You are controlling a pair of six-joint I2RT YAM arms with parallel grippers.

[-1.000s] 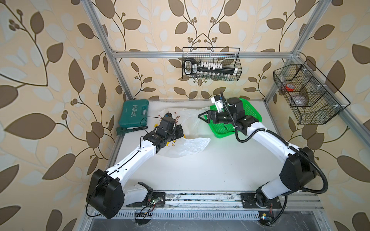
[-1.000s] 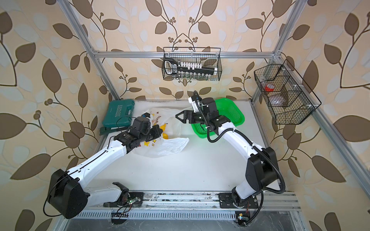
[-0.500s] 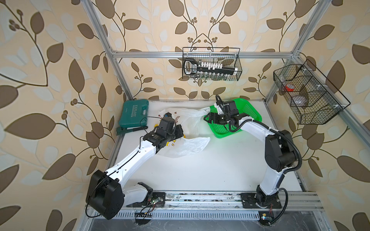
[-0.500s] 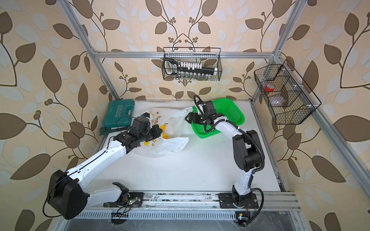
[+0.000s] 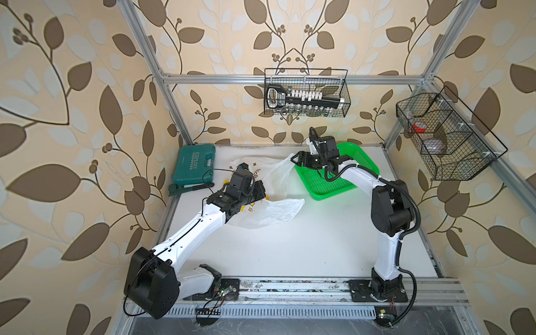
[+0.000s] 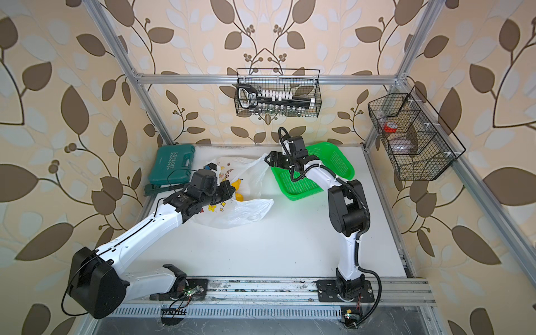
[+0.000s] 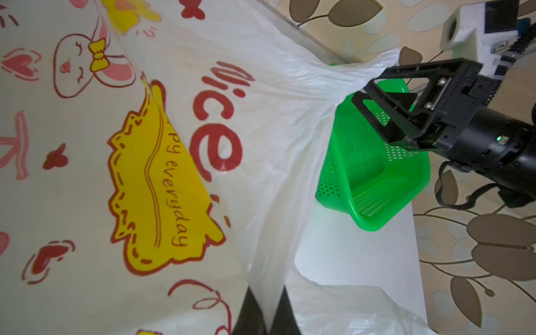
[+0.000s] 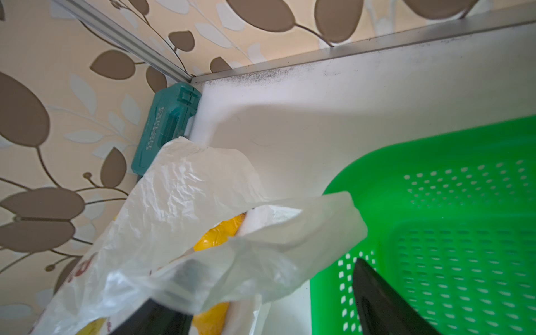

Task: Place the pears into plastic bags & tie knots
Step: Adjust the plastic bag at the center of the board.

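- Left end effector: jaws pinched tight on a fold of the plastic bag near its mouth. Arm posture matches the frame a second earlier.
- Right end effector: jaws apart, with a white handle corner of the bag lying between them. One finger sits under the film and the other stands clear over the green basket. No firm pinch is visible.
- Right arm: a second earlier it was stretched out with the elbow far toward the worktop's right edge. Now the elbow is folded upright close to the base, and the forearm reaches across the basket.
- Plastic bag: at the back left of the worktop, between the teal tool case and the basket. Its lower flap is unmoved.
- Pears: yellow fruit inside the bag, seen through its mouth. The count cannot be told.
- Green basket: back right, same place as earlier.
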